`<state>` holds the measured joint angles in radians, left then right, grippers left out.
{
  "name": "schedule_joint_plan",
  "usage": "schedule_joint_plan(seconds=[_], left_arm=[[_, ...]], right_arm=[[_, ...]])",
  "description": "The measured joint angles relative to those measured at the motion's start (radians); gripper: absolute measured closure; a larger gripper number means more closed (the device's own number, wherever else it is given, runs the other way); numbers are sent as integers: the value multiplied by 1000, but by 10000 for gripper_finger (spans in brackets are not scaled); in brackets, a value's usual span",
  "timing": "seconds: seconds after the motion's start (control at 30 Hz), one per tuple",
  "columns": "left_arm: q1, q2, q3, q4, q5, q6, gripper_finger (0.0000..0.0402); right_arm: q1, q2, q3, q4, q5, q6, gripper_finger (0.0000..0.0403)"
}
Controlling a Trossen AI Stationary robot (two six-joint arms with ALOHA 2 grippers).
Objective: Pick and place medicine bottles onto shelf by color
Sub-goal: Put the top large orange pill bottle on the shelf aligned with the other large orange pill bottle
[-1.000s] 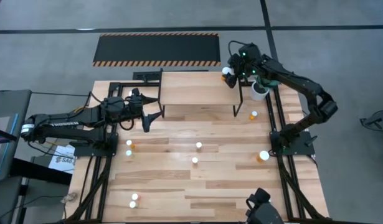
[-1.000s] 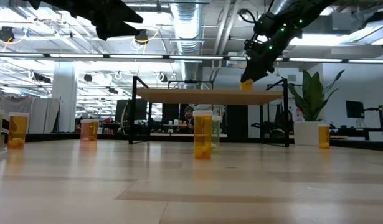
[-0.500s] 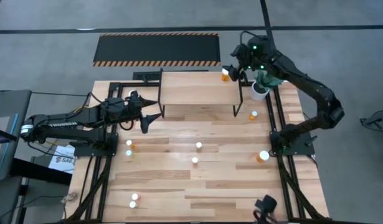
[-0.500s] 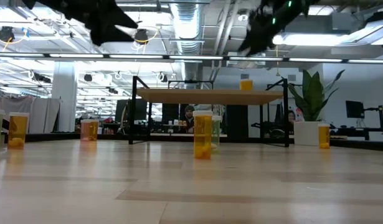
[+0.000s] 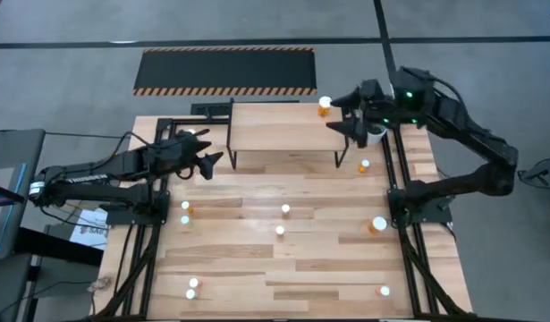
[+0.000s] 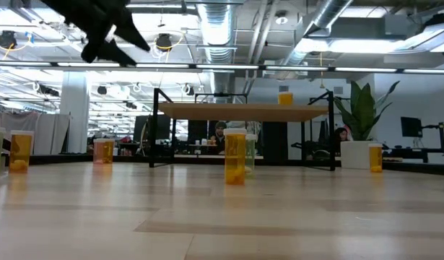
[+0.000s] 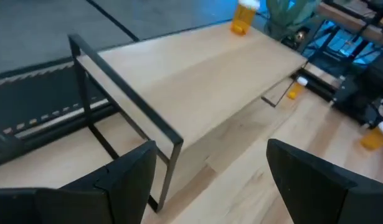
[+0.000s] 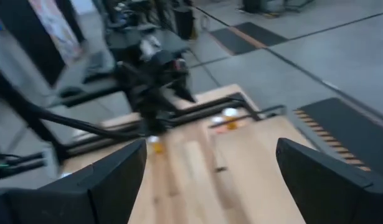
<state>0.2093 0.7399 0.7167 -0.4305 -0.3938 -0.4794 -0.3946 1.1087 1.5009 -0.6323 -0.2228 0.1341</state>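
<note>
The shelf (image 5: 283, 132) is a light-wood board on thin black legs at the table's far side. One orange bottle with a white cap (image 5: 325, 105) stands upright on the shelf's far right corner; it also shows in the low view (image 6: 284, 98) and the left wrist view (image 7: 245, 15). My right gripper (image 5: 340, 113) is open and empty just right of the shelf, above the table. My left gripper (image 5: 218, 148) is open and empty, raised off the shelf's left end. Several more bottles stand on the tabletop, among them a larger orange one (image 5: 378, 224).
A white pot with a green plant (image 5: 375, 132) stands right of the shelf, under my right arm. Small bottles stand at mid-table (image 5: 285, 210), left (image 5: 185, 207), near left (image 5: 192, 284), near right (image 5: 385, 291) and by the shelf's right legs (image 5: 364, 165). A hazard-edged black mat (image 5: 225, 70) lies beyond the table.
My right gripper has let go of the orange bottle, which now stands on the shelf's far right corner. It has then risen and drawn back toward the table's right edge. My left gripper has shifted a little toward the table's left edge.
</note>
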Motion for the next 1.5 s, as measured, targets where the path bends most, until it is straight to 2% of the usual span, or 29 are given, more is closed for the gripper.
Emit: schedule_joint_plan(seconds=[0.1, 0.2, 0.23, 0.37, 0.53, 0.77, 0.87, 1.0, 1.13, 1.27, 1.5], left_arm=[[30, 13, 111, -105, -14, -63, 110], [133, 71, 238, -309, -74, -267, 116], [179, 100, 277, -376, -70, -279, 120], [343, 246, 406, -561, 6, -222, 134], [495, 440, 507, -666, 93, -126, 141], [643, 654, 525, -683, 208, -19, 142], [701, 710, 525, -687, 207, 28, 141], [774, 727, 525, -651, 206, 42, 129], [828, 729, 525, -611, 280, 72, 108], [874, 746, 518, -604, 306, 76, 82], [907, 835, 482, -602, 323, 113, 46]], right_arm=[[58, -16, 0, 6, 0, 26, 26], [116, -12, 0, 12, 0, 96, 26], [140, -6, 0, 14, 0, 107, 26], [243, 21, 0, -18, 4, 112, 26], [371, 61, 0, -26, 25, 135, 26], [516, 84, 0, -46, 157, 140, 26], [559, 85, -2, -75, 197, 154, 26], [589, 82, 0, -95, 225, 174, 26], [589, 83, 0, -104, 226, 182, 26], [586, 83, 0, -101, 227, 183, 26], [581, 83, 0, -118, 227, 175, 26]])
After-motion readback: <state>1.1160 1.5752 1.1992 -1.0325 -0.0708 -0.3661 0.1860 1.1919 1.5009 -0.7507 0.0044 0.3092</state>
